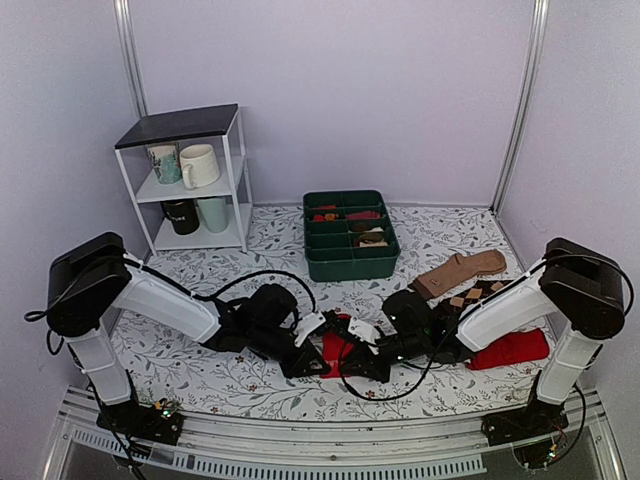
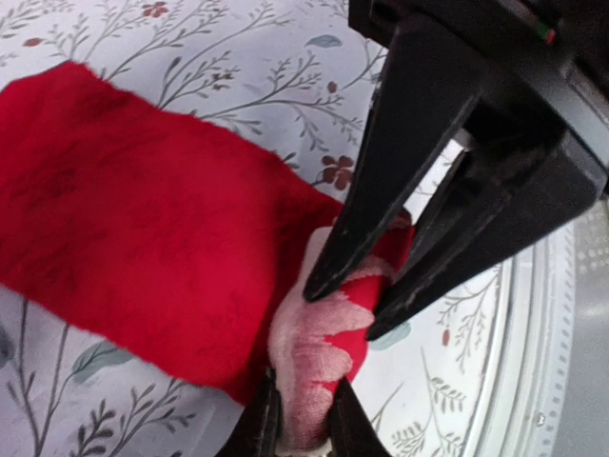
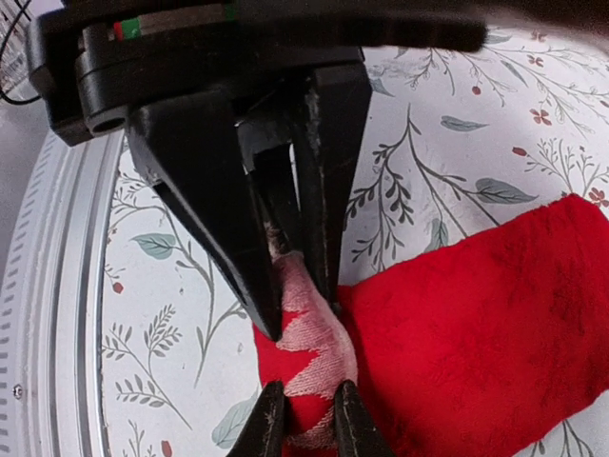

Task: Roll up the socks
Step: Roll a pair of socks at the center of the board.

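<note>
The desk (image 1: pixel 200 375), flat and hard under its flowered print, should let fabric drag across it rather than skate. Lying on it right between the two tools are the socks (image 2: pixel 143 238), a bright red fuzzy knit spread as a broad limp band that runs out ahead of the left tool (image 2: pixel 303 424). I'd judge them very light, soft and floppy, with nothing slippery or breakable about them. They would sag and unroll unless kept pinched. The place to hold is the pale end (image 3: pixel 309 333), a beige woven patch with jagged red marks, bunched into a thick little wad. Both tools are clamped there: the left tool's slim black fingers nip it from one side and the right tool (image 3: pixel 304 419) from the opposite side, their tips nearly meeting.
</note>
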Robot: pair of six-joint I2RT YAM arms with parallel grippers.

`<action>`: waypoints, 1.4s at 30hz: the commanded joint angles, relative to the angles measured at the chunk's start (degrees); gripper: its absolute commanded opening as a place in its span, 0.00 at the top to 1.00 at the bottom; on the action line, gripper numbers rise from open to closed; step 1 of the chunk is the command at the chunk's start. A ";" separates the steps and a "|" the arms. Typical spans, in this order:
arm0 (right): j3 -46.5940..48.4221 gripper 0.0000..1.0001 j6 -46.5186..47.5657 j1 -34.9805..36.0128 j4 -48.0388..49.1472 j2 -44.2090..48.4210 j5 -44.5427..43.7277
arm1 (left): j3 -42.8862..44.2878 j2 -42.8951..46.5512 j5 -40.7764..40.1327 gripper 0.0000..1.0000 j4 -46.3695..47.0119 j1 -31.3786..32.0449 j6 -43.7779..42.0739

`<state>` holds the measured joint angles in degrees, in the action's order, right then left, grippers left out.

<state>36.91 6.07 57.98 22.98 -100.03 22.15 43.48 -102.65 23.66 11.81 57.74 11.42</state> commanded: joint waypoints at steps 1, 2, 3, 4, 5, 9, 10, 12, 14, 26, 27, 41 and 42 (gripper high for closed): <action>-0.62 0.90 -5.55 -2.55 -4.50 -5.48 6.64 | -4.32 3.59 -8.16 0.83 -2.36 0.08 -1.59; -0.57 0.90 -7.35 -3.09 -4.53 -6.20 7.77 | -5.28 5.09 -8.58 0.83 -0.02 0.15 -2.31; -0.49 0.90 -8.43 -3.82 -4.71 -6.90 8.85 | -6.28 7.05 -9.45 0.81 3.17 0.24 -2.78; -0.32 0.90 -9.99 -4.50 -5.08 -7.61 9.92 | -7.40 8.72 -10.10 0.74 5.66 0.26 -3.42; -0.13 0.90 -10.80 -5.17 -5.72 -8.19 10.86 | -8.72 10.48 -9.73 0.72 8.09 0.58 -4.55; 0.60 0.90 -15.35 -7.53 -8.38 -9.81 13.32 | -14.49 17.52 -12.09 0.57 17.30 3.65 -9.88; 0.60 0.90 -16.23 -8.05 -8.69 -10.28 14.15 | -16.03 19.06 -12.10 0.56 19.20 4.61 -11.81; 0.64 0.90 -18.70 -9.00 -9.21 -11.52 15.89 | -18.78 21.18 -13.38 0.55 23.50 6.91 -15.35; 1.09 0.90 -21.25 -9.64 -10.15 -13.35 17.15 | -20.30 20.68 -12.83 0.54 26.54 7.55 -17.36; 4.72 0.89 -24.67 -10.75 -17.73 -17.13 20.55 | -17.49 7.43 -23.62 0.48 33.53 10.29 -26.25; 4.93 0.89 -24.56 -10.70 -17.98 -17.09 20.56 | -17.09 6.58 -24.16 0.48 33.88 10.29 -27.04; 5.82 0.89 -23.82 -10.96 -19.03 -18.10 21.19 | -15.35 0.22 -25.02 0.47 33.28 10.63 -30.04; 5.78 0.90 -23.79 -11.00 -19.03 -18.12 21.18 | -15.44 0.06 -24.61 0.47 33.42 10.62 -30.02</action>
<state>46.13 -18.22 46.83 18.04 -112.75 50.52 27.22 -101.19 -1.13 45.47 67.51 -17.54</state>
